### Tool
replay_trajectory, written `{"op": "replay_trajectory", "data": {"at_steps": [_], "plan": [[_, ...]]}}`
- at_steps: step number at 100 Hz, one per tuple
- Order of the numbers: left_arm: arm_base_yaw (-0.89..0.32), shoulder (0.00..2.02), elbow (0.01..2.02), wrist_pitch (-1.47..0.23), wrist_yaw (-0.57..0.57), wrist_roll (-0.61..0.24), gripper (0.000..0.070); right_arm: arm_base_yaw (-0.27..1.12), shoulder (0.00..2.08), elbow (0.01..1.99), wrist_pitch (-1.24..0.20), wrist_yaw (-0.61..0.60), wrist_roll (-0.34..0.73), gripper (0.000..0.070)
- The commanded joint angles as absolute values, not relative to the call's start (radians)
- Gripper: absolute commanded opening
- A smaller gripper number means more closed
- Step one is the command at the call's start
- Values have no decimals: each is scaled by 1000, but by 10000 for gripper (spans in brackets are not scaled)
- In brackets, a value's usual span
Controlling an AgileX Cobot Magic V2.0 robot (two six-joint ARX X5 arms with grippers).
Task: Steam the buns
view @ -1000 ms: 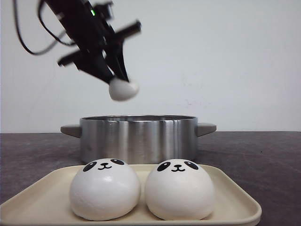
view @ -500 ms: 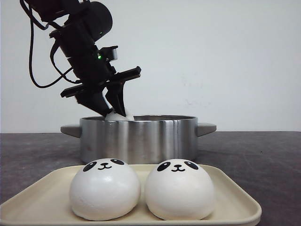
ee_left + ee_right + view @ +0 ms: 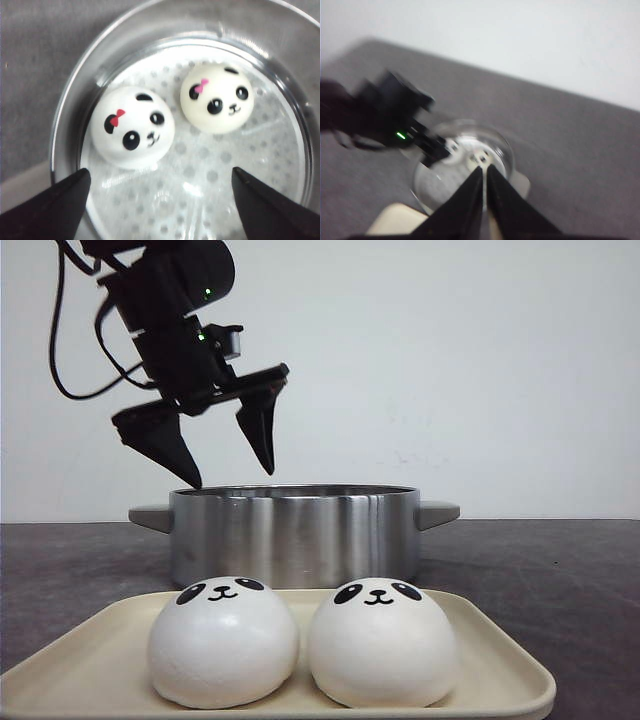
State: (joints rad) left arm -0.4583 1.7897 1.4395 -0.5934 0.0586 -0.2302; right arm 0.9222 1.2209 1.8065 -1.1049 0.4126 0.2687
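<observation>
Left gripper [image 3: 233, 478], fingers apart above the pot [image 3: 293, 533] holding two buns [image 3: 132, 127]; two on the tray [image 3: 500, 660] look soft, light: grasp gently across the dome; right gripper [image 3: 484, 176] nearly closed

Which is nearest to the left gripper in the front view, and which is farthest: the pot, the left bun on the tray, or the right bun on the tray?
From the left gripper:
1. The pot, directly below the open fingers.
2. The left bun, at the front of the tray, lower in the view.
3. The right bun, beside it on the tray, farther to the right.
</observation>
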Motion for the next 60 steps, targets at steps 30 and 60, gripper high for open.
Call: {"op": "replay_trajectory", "data": {"at_steps": [30,60], "plan": [[-480,1431,1462,-632,59,-218,526,934,1273,1357,-960,239,454,6],[-480,1110,1462,-693,60,-195,498,962,1280,998,-762,19,675,155]]}}
